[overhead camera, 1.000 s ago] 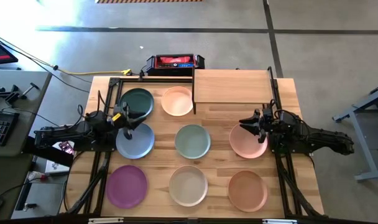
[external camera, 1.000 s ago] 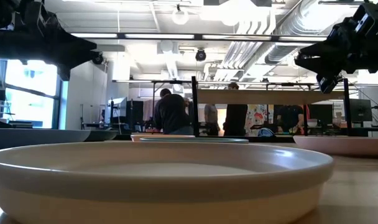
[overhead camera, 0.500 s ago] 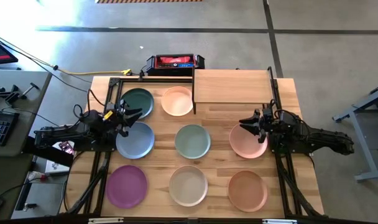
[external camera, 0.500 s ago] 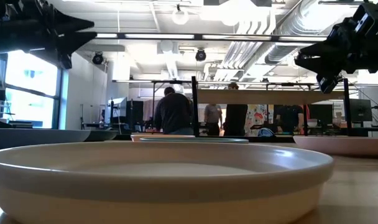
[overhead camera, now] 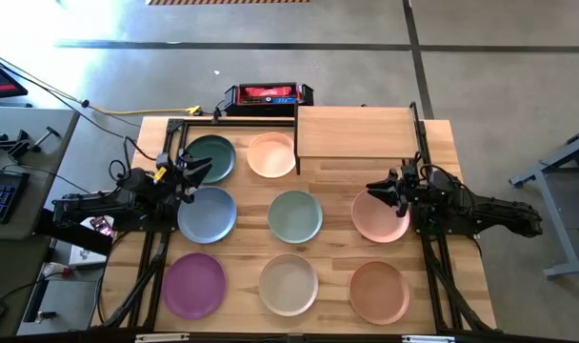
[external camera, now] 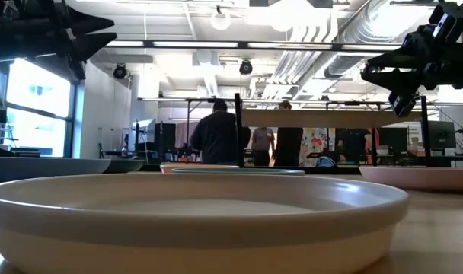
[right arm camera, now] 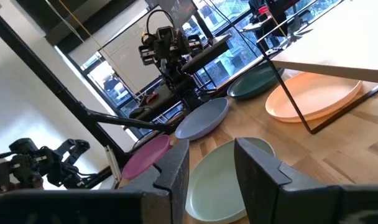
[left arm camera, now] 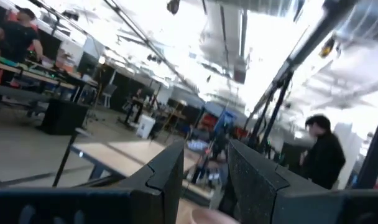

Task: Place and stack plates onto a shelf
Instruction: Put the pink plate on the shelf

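Eight plates lie flat on the tabletop in three rows: dark green point(overhead camera: 210, 157) and peach point(overhead camera: 271, 154) at the far side, blue-grey point(overhead camera: 207, 214), pale teal point(overhead camera: 295, 216) and pink point(overhead camera: 380, 216) in the middle, purple point(overhead camera: 193, 285), off-white point(overhead camera: 289, 284) and orange point(overhead camera: 379, 292) nearest. The light-wood shelf point(overhead camera: 354, 131) stands at the far edge on black legs, bare. My left gripper point(overhead camera: 198, 171) hovers open between the dark green and blue-grey plates, raised and tipped upward point(left arm camera: 204, 186). My right gripper point(overhead camera: 372, 188) is open in the air above the pink plate's left rim point(right arm camera: 211, 168).
A red and black device point(overhead camera: 268, 95) sits just beyond the table's far edge. Black frame rails point(overhead camera: 432, 257) run along both sides of the table. The peach plate lies beside the shelf's left end. People stand in the room behind, seen in the low view.
My left gripper has risen from above the blue-grey plate, drawn back toward the table's left and far side, and tipped its fingers upward. No plate has moved.
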{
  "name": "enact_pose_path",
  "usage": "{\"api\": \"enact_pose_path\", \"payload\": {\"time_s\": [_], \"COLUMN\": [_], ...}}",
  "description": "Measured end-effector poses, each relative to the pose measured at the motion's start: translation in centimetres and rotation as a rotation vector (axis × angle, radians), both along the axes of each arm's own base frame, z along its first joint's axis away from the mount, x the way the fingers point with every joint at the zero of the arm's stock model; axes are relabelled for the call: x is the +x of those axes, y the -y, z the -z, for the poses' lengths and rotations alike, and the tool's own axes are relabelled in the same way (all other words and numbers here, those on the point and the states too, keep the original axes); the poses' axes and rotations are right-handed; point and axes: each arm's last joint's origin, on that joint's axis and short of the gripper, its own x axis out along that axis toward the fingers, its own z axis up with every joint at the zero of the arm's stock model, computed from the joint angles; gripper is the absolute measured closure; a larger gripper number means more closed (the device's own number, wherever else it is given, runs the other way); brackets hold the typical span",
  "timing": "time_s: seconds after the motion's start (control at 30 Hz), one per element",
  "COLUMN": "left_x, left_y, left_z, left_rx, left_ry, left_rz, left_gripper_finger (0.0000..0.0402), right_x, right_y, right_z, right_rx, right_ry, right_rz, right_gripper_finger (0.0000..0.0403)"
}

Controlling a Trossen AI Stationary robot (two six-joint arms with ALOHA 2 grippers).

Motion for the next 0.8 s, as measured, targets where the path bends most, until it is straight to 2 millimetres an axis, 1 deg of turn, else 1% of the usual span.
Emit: {"api": "enact_pose_path", "payload": {"time_s": [0.13, 0.27, 0.4, 0.53, 0.6, 0.7, 0.8], "left_x": [-0.4, -1.0, -1.6, -1.9, -1.9, -1.7, -1.3], "left_y": [-0.2, -0.2, -0.1, 0.0, 0.0, -0.1, -0.1], "left_z": [-0.7, -1.9, -4.2, -6.9, -8.2, -10.2, -12.3], "left_rx": [-0.089, -0.096, -0.072, -0.029, -0.023, -0.012, 0.009], "left_ry": [0.12, 0.196, 0.229, 0.195, 0.16, 0.097, 0.055], "left_rz": [-0.047, -0.059, -0.067, -0.093, -0.098, -0.107, -0.119], "left_gripper_finger": [0.0284, 0.0284, 0.0284, 0.0284, 0.0284, 0.0284, 0.0284], "right_x": [0.0, -0.2, -0.7, -1.7, -2.2, -2.9, -3.3], "right_y": [0.1, 0.1, -0.1, -0.3, -0.4, -0.5, -0.6], "right_z": [-0.3, -1.5, -3.4, -5.2, -6.0, -8.1, -10.4], "right_rx": [-0.01, -0.026, -0.094, -0.182, -0.206, -0.256, -0.307], "right_ry": [0.034, 0.158, 0.351, 0.559, 0.631, 0.655, 0.544], "right_rz": [0.047, 0.059, 0.036, 0.049, 0.055, 0.07, 0.081], "right_gripper_finger": [0.0293, 0.0293, 0.0293, 0.0293, 0.0293, 0.0293, 0.0293]}}
